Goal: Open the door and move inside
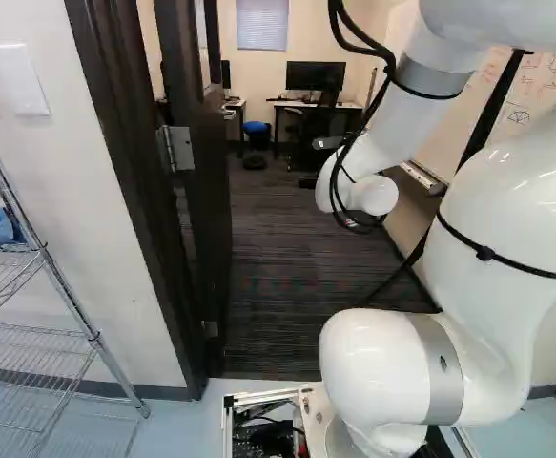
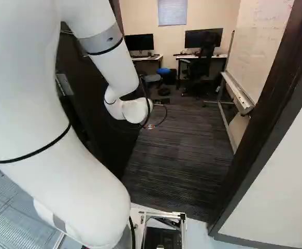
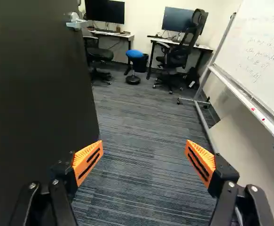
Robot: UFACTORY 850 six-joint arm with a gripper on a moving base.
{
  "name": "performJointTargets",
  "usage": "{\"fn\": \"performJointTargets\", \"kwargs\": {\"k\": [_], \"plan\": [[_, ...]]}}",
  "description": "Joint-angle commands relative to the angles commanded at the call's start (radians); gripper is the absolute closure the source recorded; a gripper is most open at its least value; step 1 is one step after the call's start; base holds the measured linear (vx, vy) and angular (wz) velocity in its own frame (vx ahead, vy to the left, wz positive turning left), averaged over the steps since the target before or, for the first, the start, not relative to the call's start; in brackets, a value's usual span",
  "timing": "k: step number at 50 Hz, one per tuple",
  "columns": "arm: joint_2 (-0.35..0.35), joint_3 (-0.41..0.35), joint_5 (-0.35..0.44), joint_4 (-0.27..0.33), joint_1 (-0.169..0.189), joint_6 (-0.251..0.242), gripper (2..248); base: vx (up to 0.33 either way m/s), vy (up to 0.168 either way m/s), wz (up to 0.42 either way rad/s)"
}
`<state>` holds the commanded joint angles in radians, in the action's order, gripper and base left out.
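Dark, flat wooden door (image 3: 38,94) looks open enough.
Your black, two-fingered tool (image 3: 144,151) is spread wide; next, roll gently inside.

door (image 3: 38,103) partly out of view
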<state>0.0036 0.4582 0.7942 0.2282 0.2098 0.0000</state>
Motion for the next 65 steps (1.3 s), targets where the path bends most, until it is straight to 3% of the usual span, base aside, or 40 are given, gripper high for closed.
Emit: {"fn": "performJointTargets", "kwargs": {"k": [25, 65], "plan": [[0.059, -0.079, 0.017, -0.049, -0.045, 0.0, 3, 0.0, 0.0, 0.0], [0.221, -0.297, 0.063, -0.183, -0.168, 0.0, 3, 0.0, 0.0, 0.0]]}}
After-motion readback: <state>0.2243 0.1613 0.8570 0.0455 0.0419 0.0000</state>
